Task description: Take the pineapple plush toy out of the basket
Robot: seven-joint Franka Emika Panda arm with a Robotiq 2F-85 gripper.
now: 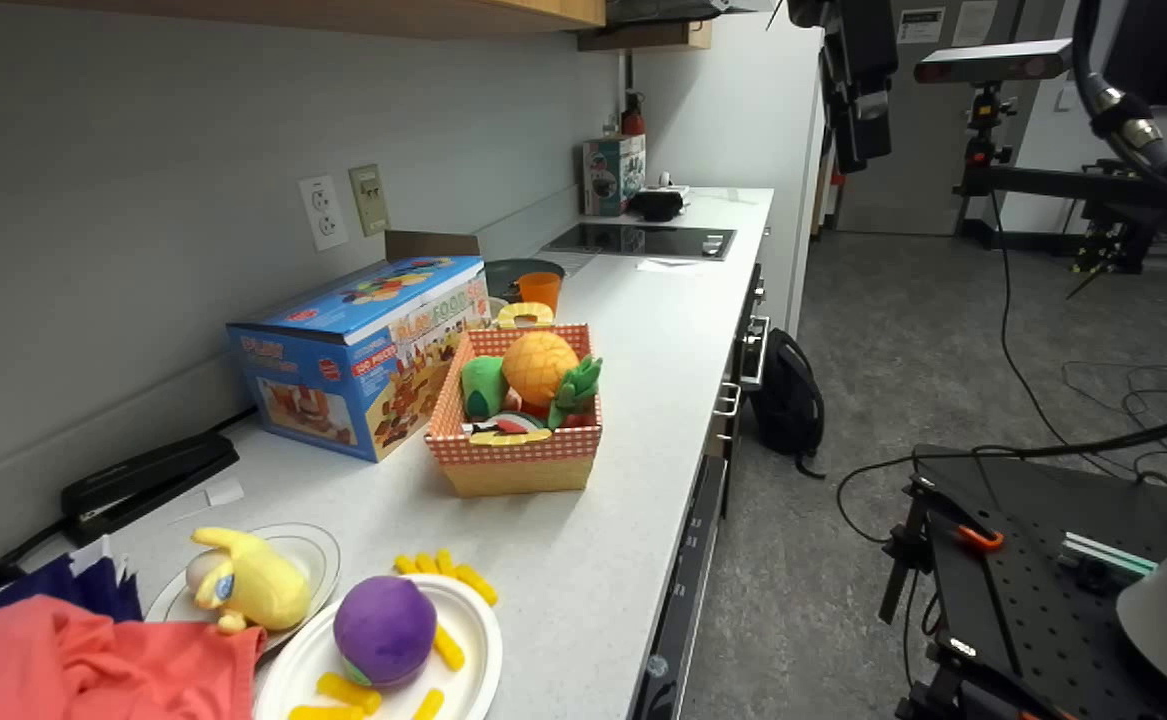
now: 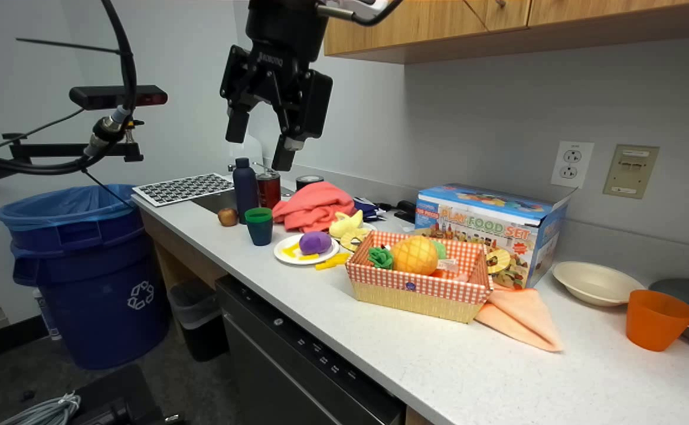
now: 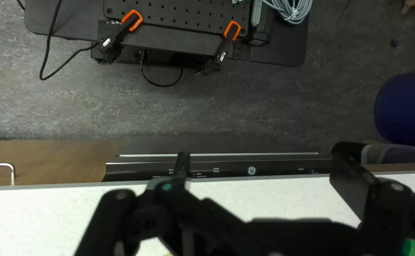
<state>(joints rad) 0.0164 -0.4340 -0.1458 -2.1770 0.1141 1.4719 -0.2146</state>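
With gripper spread wide and empty, high over the counter
Apparently at the start: yet to grip or lift the pineapple plush toy, lying in the basket beside the blue box
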